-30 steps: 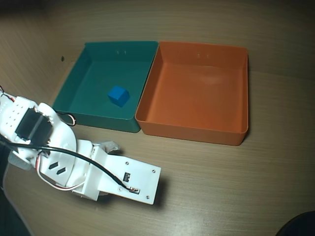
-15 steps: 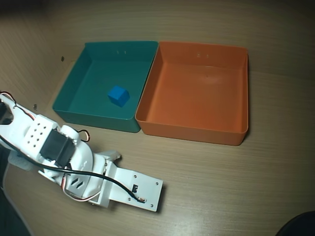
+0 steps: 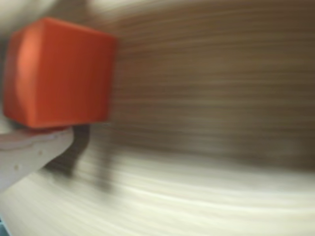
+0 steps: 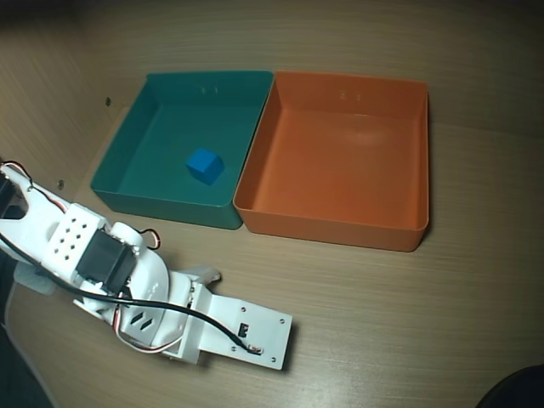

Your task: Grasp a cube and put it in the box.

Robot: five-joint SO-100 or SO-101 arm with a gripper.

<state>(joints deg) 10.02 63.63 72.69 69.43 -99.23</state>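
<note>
The overhead view looks down on the desk [image 4: 408, 323]; the blurred wrist view rides close above that same desk [image 3: 206, 88].

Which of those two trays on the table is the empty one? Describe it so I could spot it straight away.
On the wooden table two square low-walled trays sit side by side, touching. In the overhead view, the empty one is the orange tray on the right. Its teal neighbour on the left holds a small blue cube, while the orange one holds nothing.

Wrist view heavily motion-blurred — table grain [image 3: 211, 98] streaked, cube [image 3: 59, 73] soft-edged, overhead view sharp, evenly lit, dark corners, faint glare in box [image 4: 374, 136].
</note>
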